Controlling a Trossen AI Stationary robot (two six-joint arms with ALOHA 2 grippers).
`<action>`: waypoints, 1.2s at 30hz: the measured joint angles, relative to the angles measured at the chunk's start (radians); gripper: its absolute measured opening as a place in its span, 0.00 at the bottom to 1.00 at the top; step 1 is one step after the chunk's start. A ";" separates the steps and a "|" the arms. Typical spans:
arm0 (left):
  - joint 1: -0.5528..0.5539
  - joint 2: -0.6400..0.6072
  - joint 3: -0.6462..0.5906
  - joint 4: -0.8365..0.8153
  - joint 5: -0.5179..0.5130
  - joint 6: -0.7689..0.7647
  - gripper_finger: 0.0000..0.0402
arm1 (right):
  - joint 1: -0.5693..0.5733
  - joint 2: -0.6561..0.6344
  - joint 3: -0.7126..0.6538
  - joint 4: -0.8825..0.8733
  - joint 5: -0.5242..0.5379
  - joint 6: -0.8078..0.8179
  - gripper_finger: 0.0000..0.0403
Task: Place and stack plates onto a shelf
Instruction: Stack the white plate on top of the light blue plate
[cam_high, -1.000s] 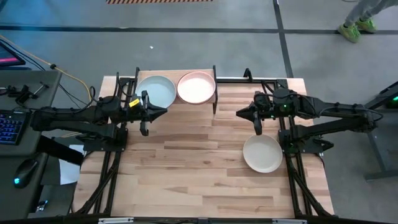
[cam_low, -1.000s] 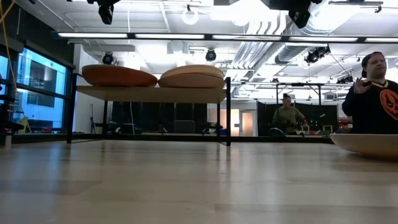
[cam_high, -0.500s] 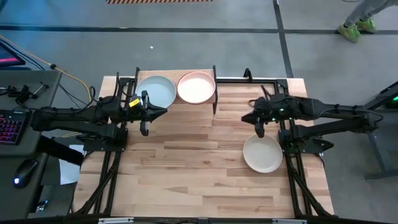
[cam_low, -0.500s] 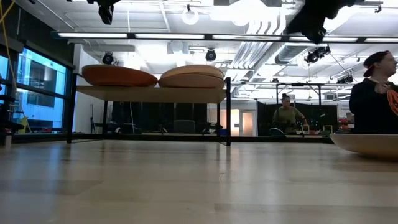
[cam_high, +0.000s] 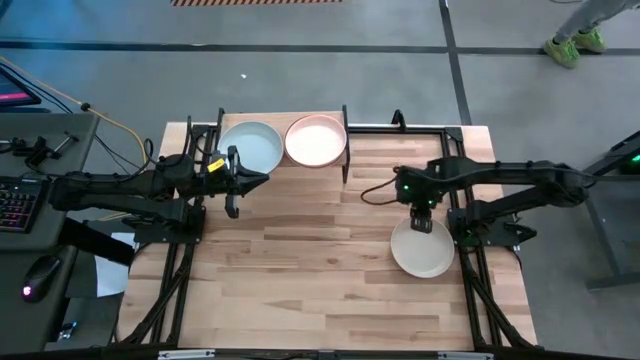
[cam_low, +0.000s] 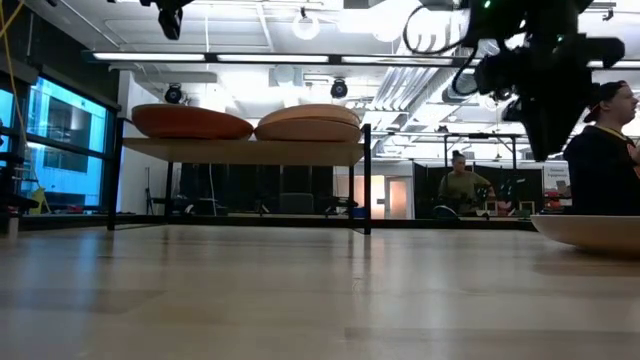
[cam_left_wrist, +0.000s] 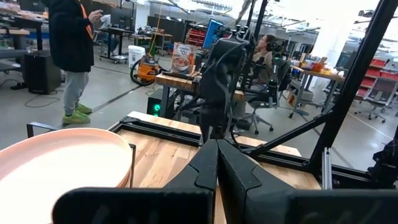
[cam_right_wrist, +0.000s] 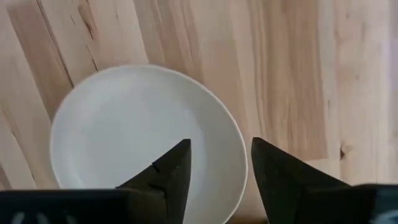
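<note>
Shelf: the shelf (cam_high: 283, 150) is a small light-wood board on thin black legs, at about 11 o'clock on the tabletop (cam_high: 310, 260), against its far edge. In the low view it stands raised, with open space under the board (cam_low: 240, 150).
Plates on shelf: two stacks sit side by side and fill the board. From above, the pale blue plate (cam_high: 250, 147) tops the left stack and the pink plate (cam_high: 316, 140) tops the right one; their rims nearly touch. From table height the left stack shows a terracotta underside (cam_low: 190, 122) and the right a peach-tan one (cam_low: 308, 123). Both read as shallow, round and matte.
Loose plate: the cream plate (cam_high: 422, 247) lies flat on the bare tabletop at about 4 o'clock, well apart from the shelf. It is round and shallow with a plain low rim and no markings. In the low view only its edge (cam_low: 590, 230) shows at the right border.
Right gripper: the right gripper (cam_high: 421, 222) points down over the far rim of the cream plate. Its jaws are spread, with nothing between them; the wrist view shows the plate (cam_right_wrist: 137, 137) under the two dark fingers (cam_right_wrist: 168, 171).
Left gripper: the left gripper (cam_high: 252, 181) waits just in front of the shelf's left half, jaws pressed together and empty.
Room: a person (cam_low: 603, 150) stands beyond the tabletop on the right.
</note>
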 joint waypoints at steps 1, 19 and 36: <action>0.000 0.000 0.000 0.000 0.000 -0.010 0.00 | -0.008 0.017 0.000 -0.001 -0.006 -0.023 0.38; 0.003 0.000 0.000 -0.001 -0.013 -0.013 0.00 | -0.057 0.060 -0.113 0.125 -0.036 -0.134 0.39; 0.003 0.030 0.000 0.000 -0.013 -0.012 0.00 | -0.059 0.237 -0.147 0.171 -0.044 -0.170 0.39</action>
